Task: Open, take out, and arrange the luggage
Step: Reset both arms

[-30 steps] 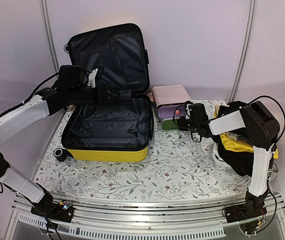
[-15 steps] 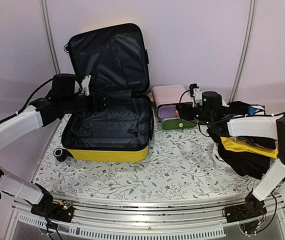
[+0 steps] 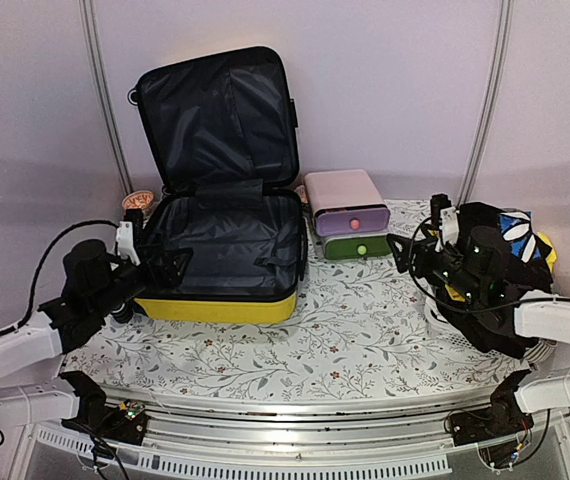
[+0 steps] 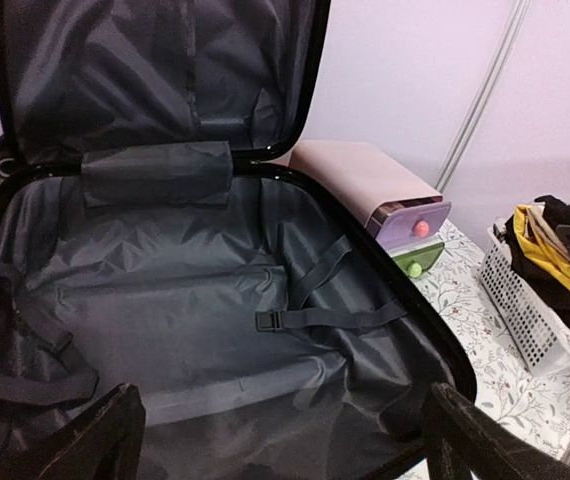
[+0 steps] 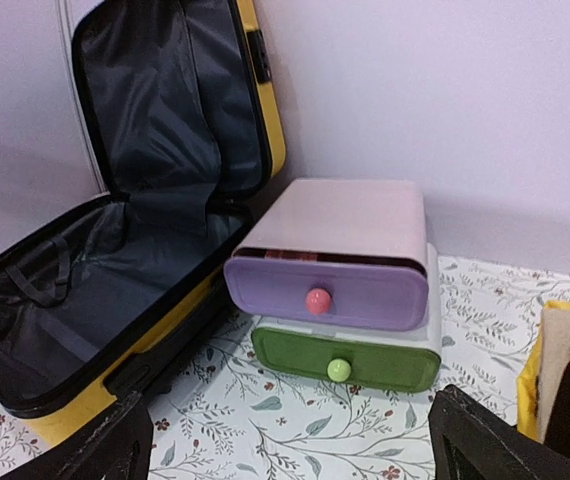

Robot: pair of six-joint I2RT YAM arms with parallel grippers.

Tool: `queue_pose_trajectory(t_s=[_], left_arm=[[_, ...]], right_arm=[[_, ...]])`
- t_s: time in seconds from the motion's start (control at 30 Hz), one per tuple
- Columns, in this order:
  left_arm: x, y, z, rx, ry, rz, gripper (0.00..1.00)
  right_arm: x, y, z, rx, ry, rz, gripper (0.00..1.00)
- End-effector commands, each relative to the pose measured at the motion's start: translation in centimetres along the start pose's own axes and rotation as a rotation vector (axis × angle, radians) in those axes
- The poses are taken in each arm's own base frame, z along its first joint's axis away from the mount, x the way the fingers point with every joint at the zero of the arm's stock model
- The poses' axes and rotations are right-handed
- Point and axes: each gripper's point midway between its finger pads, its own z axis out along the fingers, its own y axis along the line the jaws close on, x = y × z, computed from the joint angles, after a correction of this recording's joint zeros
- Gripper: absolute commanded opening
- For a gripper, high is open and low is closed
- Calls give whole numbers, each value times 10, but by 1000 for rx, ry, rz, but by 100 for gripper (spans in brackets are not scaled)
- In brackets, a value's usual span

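The luggage (image 3: 215, 308), a yellow hard-shell suitcase, lies open at the table's back left. Its lid (image 3: 215, 115) stands upright against the wall, showing black lining. In the left wrist view the luggage's black interior (image 4: 195, 300) holds only loose straps and a buckle (image 4: 270, 320). My left gripper (image 3: 160, 268) hovers open at the case's near left corner, nothing between its fingers (image 4: 95, 445). My right gripper (image 3: 407, 252) is open, right of the drawer box, empty in its own view (image 5: 300, 455). The luggage's lid (image 5: 165, 140) shows there too.
A pink box with a purple and a green drawer (image 3: 348, 218) (image 5: 345, 290) stands right of the case. A white mesh basket (image 4: 525, 315) of black and yellow clothes (image 3: 490, 295) sits at the right edge. A small orange thing (image 3: 137, 201) lies behind the case's left side.
The left arm has drawn back toward the near edge. The left gripper left the hinge area, the right gripper moved off the drawer box, and both sets of jaws opened wide.
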Motion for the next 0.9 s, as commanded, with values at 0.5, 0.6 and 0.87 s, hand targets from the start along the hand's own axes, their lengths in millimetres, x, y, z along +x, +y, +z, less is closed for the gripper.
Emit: queue_pose_trajectory(t_s=[0.5,0.6,0.87], left_arm=[[-1,-2,3,37,-52,-148,98],[0,-3,8,37,-42,-137,98],[5,-5,18,47,-15,-120,98]], right_arm=[[7,72,-120,-315,547,559,78],[61,91,-144,-342,822,638,62],[127,58,-196,27,1181,566,2]])
